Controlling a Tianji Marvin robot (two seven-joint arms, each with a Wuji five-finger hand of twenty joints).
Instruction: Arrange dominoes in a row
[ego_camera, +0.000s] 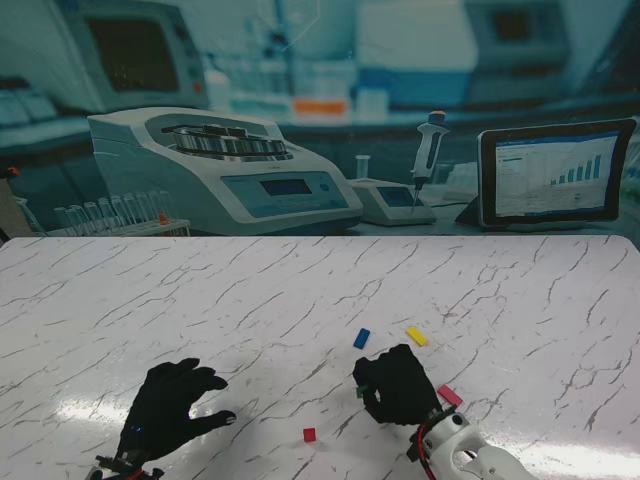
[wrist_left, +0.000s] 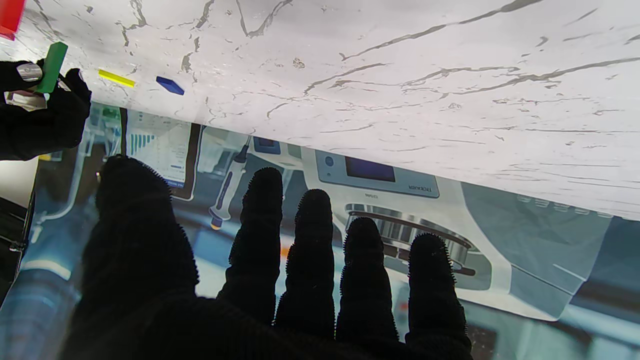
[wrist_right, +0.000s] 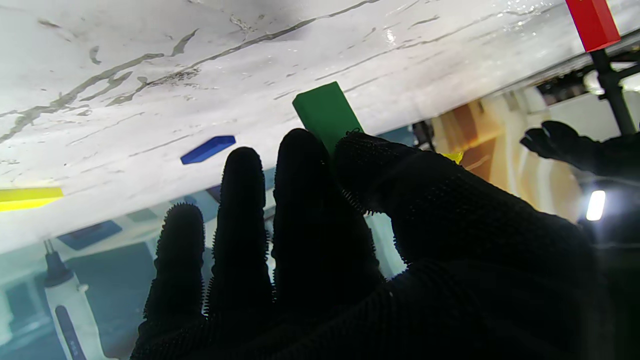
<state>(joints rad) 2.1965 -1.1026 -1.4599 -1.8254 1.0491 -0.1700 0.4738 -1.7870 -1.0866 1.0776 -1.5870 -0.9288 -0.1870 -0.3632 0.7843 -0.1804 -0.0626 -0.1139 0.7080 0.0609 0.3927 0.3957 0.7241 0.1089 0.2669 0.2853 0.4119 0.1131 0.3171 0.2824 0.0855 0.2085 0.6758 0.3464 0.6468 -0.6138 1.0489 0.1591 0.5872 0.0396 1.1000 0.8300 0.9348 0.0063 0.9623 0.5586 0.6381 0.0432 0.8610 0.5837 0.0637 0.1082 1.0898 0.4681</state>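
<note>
My left hand hovers over the marble table, fingers spread, holding nothing. Red domino stands between the hands. Right hand pinches green domino between thumb and fingers. Blue domino and yellow domino lie just beyond it, pink domino at its right.

The left hand is held palm down near the table's front edge, its fingers spread apart and nothing gripped. The right hand is curled, thumb pressed against the fingers in a pinch.
</note>
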